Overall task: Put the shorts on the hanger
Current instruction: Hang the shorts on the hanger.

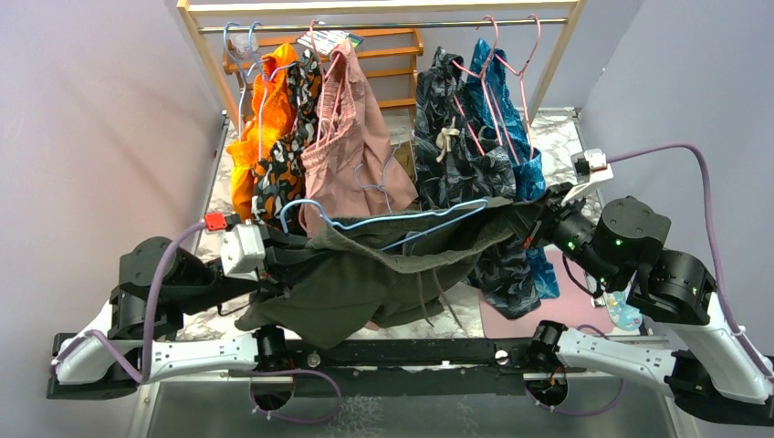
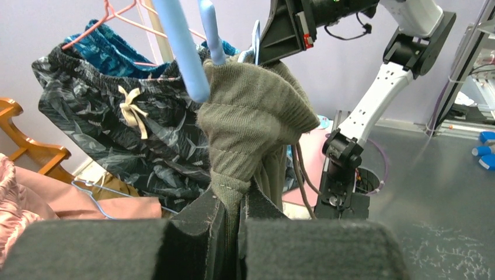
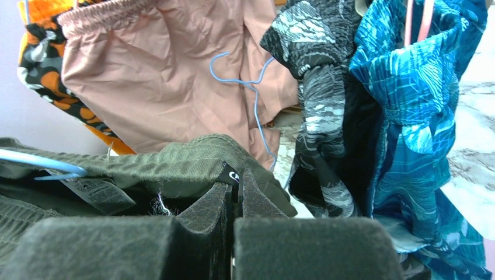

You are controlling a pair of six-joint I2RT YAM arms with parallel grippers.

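The dark olive shorts (image 1: 365,274) hang stretched between my two grippers above the table. My left gripper (image 1: 290,254) is shut on one end of the waistband, and in the left wrist view the bunched cloth (image 2: 251,116) rises from between the closed fingers of the left gripper (image 2: 242,189). My right gripper (image 1: 528,222) is shut on the other end. In the right wrist view that gripper (image 3: 236,178) pinches the shorts (image 3: 175,163) at a small black tag. The light-blue hanger (image 1: 402,219) runs through the waistband opening, its wire showing close up (image 2: 181,52) and at the left edge (image 3: 41,163).
A wooden rack (image 1: 383,11) behind holds orange garments (image 1: 265,119), dusty-pink shorts (image 1: 351,137), dark leaf-print shorts (image 1: 456,137) and teal shorts (image 1: 507,119) on pink hangers (image 1: 507,55). A spare blue hanger (image 3: 251,99) lies by the pink shorts. A pink mat (image 1: 566,310) lies under the right arm.
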